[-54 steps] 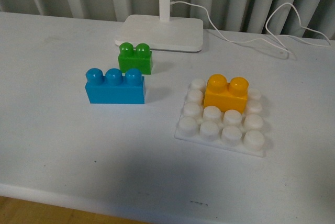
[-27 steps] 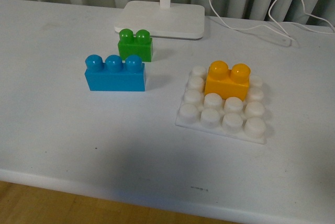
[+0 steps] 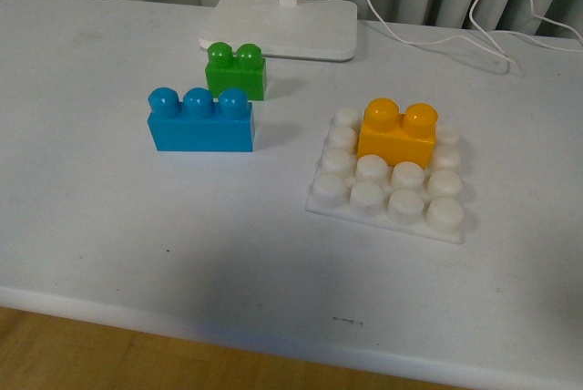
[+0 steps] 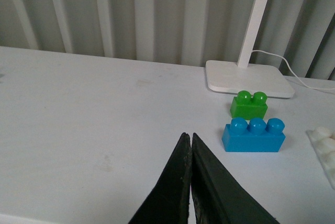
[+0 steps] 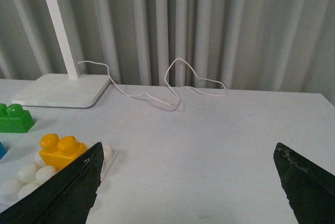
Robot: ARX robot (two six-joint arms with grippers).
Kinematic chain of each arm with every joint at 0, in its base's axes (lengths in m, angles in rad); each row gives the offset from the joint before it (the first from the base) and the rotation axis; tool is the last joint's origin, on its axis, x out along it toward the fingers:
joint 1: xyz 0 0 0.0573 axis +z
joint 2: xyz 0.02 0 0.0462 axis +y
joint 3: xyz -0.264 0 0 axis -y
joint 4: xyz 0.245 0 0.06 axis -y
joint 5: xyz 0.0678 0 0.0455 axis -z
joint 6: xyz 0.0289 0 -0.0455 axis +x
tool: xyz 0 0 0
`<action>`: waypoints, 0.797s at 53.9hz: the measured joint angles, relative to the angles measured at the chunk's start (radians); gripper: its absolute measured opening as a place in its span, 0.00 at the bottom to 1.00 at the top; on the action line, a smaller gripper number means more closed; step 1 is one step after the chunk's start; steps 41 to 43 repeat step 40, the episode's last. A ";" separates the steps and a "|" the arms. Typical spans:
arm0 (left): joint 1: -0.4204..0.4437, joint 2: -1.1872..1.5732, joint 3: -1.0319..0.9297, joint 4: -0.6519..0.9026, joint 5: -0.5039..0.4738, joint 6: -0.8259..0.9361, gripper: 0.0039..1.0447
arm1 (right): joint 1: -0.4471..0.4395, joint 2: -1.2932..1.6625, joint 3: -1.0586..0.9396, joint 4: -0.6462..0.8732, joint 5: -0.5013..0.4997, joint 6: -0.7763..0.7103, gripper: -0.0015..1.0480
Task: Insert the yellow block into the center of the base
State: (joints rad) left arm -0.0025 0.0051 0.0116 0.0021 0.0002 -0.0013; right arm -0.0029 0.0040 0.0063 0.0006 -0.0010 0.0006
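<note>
Front view, right of centre: the yellow block (image 3: pixel 397 133) is sitting on the base (image 3: pixel 390 180), across its middle studs. Left wrist view, bottom centre: the left gripper (image 4: pixel 190 143) is holding nothing, jaws pressed together. Right wrist view, lower corners: the right gripper (image 5: pixel 188 164) is spreading wide, empty.

A white counter (image 3: pixel 109 226) fills the front view. At 12 o'clock stands a white lamp foot (image 3: pixel 282 27), its cable (image 3: pixel 437 39) trailing toward 2 o'clock, before pale ribbed curtains (image 5: pixel 209 25). Wooden floor (image 3: pixel 91 358) shows at 7 o'clock.
</note>
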 joint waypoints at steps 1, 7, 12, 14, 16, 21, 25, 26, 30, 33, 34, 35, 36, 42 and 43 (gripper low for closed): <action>0.000 0.000 0.000 0.000 0.000 0.000 0.12 | 0.000 0.000 0.000 0.000 0.000 0.000 0.91; 0.000 -0.001 0.000 0.000 0.000 0.000 0.29 | 0.000 0.000 0.000 0.000 0.000 0.000 0.91; 0.000 -0.001 0.000 0.000 0.000 0.000 0.52 | 0.000 0.000 0.000 0.000 0.000 0.000 0.91; 0.000 -0.001 0.000 0.000 0.000 0.000 0.58 | 0.000 0.000 0.000 0.000 0.000 0.000 0.91; 0.000 -0.001 0.000 0.000 0.000 0.000 0.65 | 0.000 0.000 0.000 0.000 0.000 0.000 0.91; 0.000 -0.001 0.000 0.000 0.000 0.000 0.84 | 0.000 0.000 0.000 0.000 0.000 0.000 0.91; 0.000 -0.001 0.000 0.000 0.000 0.000 0.96 | 0.000 0.000 0.000 0.000 0.000 0.000 0.91; 0.000 -0.001 0.000 0.000 0.000 0.000 0.94 | 0.000 0.000 0.000 0.000 0.000 0.000 0.91; 0.000 -0.001 0.000 0.000 0.000 0.000 0.94 | 0.000 0.000 0.000 0.000 0.000 0.000 0.91; 0.000 -0.001 0.000 0.000 0.000 0.000 0.94 | 0.000 0.000 0.000 0.000 0.000 0.000 0.91; 0.000 -0.001 0.000 0.000 0.000 0.000 0.94 | 0.000 0.000 0.000 0.000 0.000 0.000 0.91; 0.000 -0.001 0.000 0.000 0.000 0.000 0.94 | 0.000 0.000 0.000 0.000 0.000 0.000 0.91; 0.000 -0.001 0.000 0.000 0.000 0.000 0.94 | 0.000 0.000 0.000 0.000 0.000 0.000 0.91; 0.000 -0.001 0.000 0.000 0.000 0.000 0.94 | 0.000 0.000 0.000 0.000 0.000 0.000 0.91; 0.000 -0.001 0.000 0.000 0.000 0.000 0.94 | 0.000 0.000 0.000 0.000 0.000 0.000 0.91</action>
